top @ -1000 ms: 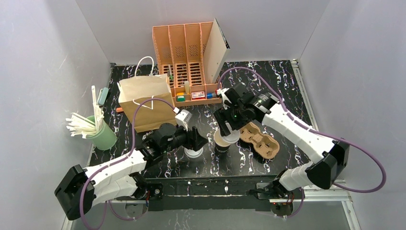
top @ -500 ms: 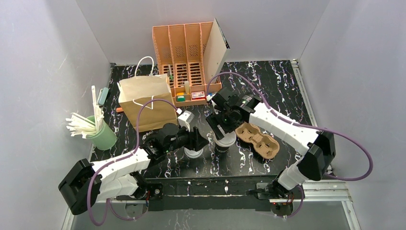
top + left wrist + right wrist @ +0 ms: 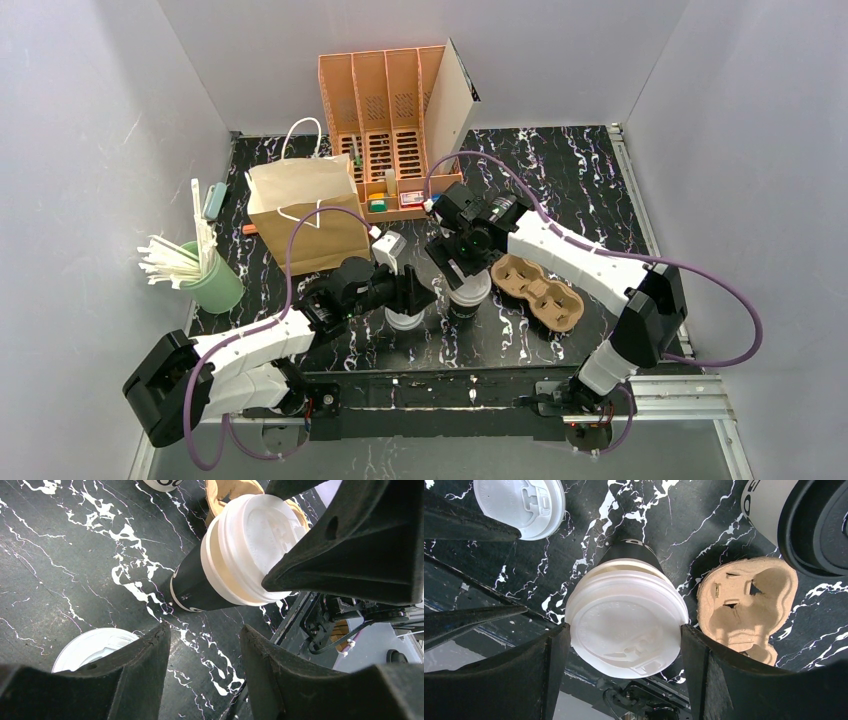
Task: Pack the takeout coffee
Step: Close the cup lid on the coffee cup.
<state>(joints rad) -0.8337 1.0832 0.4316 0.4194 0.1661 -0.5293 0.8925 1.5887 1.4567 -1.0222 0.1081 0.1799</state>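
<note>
Right claw (image 3: 625,635), spread wide, clasps the white lid (image 3: 624,622), which sits askew on the black cup (image 3: 631,552). Left claw (image 3: 205,630) hangs half open, empty. The white cup (image 3: 764,507) stands beside the carrier (image 3: 744,605), ungripped. Pushing the skewed lid down could topple the black cup.

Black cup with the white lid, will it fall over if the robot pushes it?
Probably easily: the black cup is tall and narrower at its base. Its white lid looks crooked, cream rim showing, so the right end effector gripping only the lid might pull it off.
</note>
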